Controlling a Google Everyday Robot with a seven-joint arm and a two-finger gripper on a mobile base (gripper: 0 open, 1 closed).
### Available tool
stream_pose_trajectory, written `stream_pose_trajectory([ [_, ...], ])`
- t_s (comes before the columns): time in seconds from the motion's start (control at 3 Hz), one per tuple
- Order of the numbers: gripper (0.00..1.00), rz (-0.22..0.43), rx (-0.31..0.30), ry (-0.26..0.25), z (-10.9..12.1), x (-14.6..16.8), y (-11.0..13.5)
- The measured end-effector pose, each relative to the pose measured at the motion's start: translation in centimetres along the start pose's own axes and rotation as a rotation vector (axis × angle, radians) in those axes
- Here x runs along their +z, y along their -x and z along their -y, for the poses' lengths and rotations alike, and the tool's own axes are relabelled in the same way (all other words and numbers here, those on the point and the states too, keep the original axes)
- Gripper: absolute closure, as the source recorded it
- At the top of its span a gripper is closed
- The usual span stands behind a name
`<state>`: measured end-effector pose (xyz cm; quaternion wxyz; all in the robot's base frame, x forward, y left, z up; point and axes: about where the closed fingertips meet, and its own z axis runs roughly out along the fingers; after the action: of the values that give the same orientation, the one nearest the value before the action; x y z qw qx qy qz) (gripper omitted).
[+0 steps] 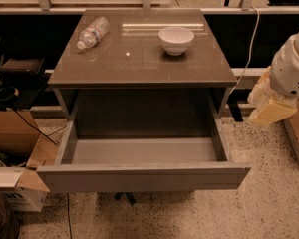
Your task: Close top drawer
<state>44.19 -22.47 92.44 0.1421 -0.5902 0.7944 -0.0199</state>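
The top drawer (144,177) is a wide grey drawer with a plain flat front. It stands pulled far out from under the brown tabletop (139,63), and its pale grey floor (144,151) is bare. My arm comes in at the right edge, white above and cream below. My gripper (270,111) is the cream end, hanging to the right of the drawer's right side wall, apart from it and above the floor. Nothing is visibly held in it.
A white bowl (176,39) and a plastic water bottle (92,32) lying on its side are on the tabletop. Cardboard boxes (15,183) and cables lie on the floor at the left. A white cable (249,49) hangs at the back right. The floor is speckled.
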Motion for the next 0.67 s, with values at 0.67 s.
stream_pose_trajectory([
  [0.67,1.0,0.01,0.028,-0.018,-0.41,3.09,-1.31],
])
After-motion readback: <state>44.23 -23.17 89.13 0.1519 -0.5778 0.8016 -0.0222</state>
